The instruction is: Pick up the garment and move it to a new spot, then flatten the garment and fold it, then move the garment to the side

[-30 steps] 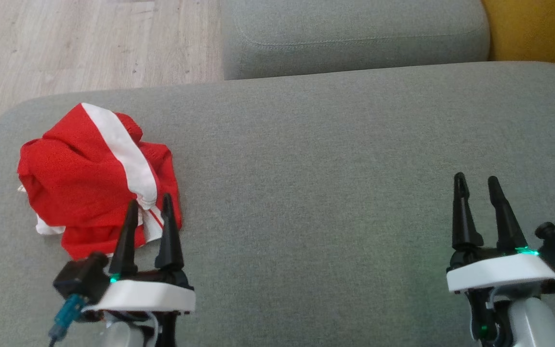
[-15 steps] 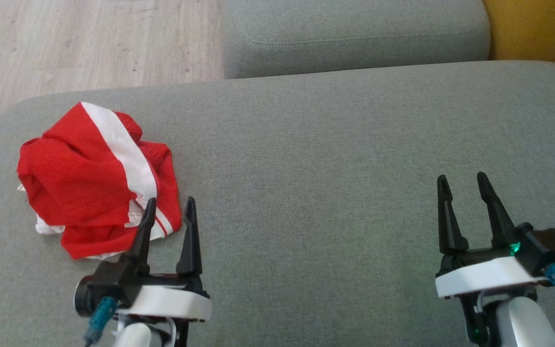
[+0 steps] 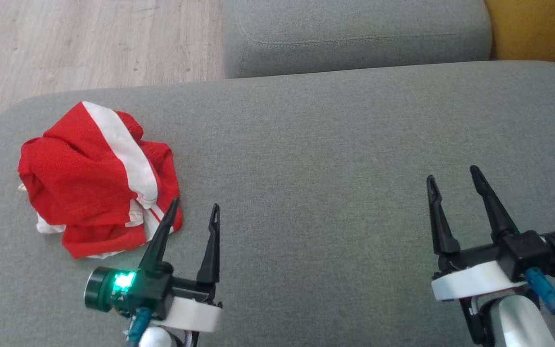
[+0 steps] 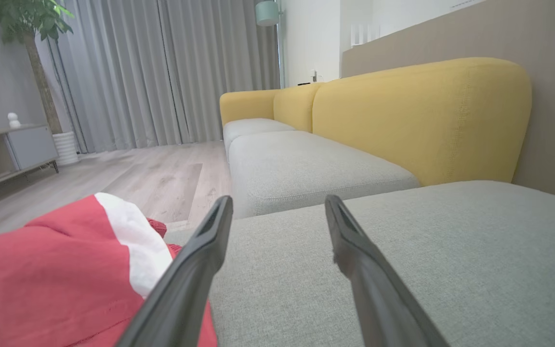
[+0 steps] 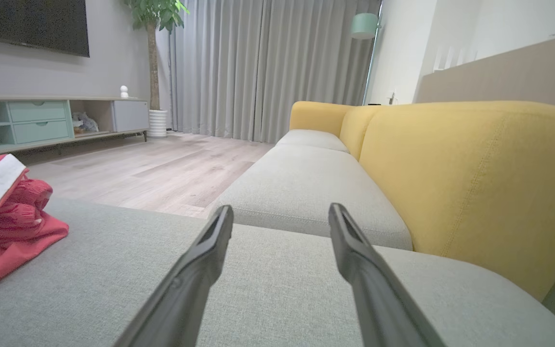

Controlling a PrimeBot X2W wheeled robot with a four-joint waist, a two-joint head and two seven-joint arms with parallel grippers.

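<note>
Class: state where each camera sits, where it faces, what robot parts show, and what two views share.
Head view: on the head, looking down at the cushion and garment; left tool and right tool show, open.
Left wrist view: on the left wrist, looking along the cushion toward the sofa back; its own tool shows.
Right wrist view: on the right wrist, facing likewise; its own tool shows.
Shared: the garment, left in both wrist views.

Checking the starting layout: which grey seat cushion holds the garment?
The nearer, wider cushion; the red garment lies crumpled at its left end, not on the cushion behind.
</note>
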